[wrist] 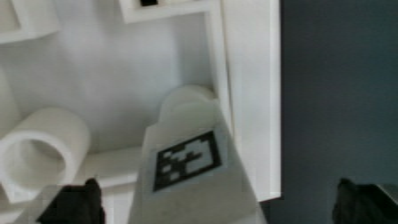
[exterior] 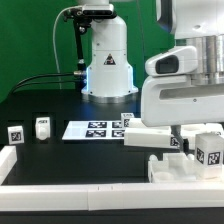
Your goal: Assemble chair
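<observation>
White tagged chair part (wrist: 187,150) btwn spread gripper (wrist: 217,205), both views.

Black table (exterior: 40,100): dark matte surface filling the middle ground. Marker board (exterior: 85,130): thin white sheet lying flat on the table near its centre, printed with black-and-white square tags; its end toward the exterior view's right is covered. Border rails (exterior: 80,187): long white bars, one along the table's near edge, another at the exterior view's left, the two meeting at a corner. Green backdrop (exterior: 30,40): plain wall behind the table. Cables (exterior: 40,80): thin dark lines along the table's far edge.
</observation>
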You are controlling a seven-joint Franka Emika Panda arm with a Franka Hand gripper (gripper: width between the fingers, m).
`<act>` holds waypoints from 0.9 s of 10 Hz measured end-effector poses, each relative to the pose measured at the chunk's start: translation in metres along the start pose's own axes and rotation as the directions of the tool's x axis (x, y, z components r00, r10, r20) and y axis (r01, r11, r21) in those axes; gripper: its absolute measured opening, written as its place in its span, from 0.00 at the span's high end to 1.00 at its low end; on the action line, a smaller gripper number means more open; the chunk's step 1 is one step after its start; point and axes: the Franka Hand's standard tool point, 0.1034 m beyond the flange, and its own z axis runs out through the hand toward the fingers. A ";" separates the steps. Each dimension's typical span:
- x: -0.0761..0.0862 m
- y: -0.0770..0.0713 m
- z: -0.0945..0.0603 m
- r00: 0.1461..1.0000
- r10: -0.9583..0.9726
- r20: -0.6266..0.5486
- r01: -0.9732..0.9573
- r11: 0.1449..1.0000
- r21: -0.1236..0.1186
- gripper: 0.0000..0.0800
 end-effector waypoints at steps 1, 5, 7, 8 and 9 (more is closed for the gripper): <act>0.000 0.000 0.000 1.000 0.016 0.000 -0.016 1.000 0.000 0.29; -0.001 0.000 0.000 0.906 0.423 -0.002 -0.423 0.906 -0.008 0.64; -0.004 -0.001 0.002 0.701 0.713 -0.004 -0.713 0.701 -0.018 0.64; -0.004 -0.002 0.001 0.550 0.835 0.013 -0.835 0.550 -0.014 0.64; 0.004 -0.003 -0.002 0.384 0.922 0.047 -0.923 0.384 0.005 0.64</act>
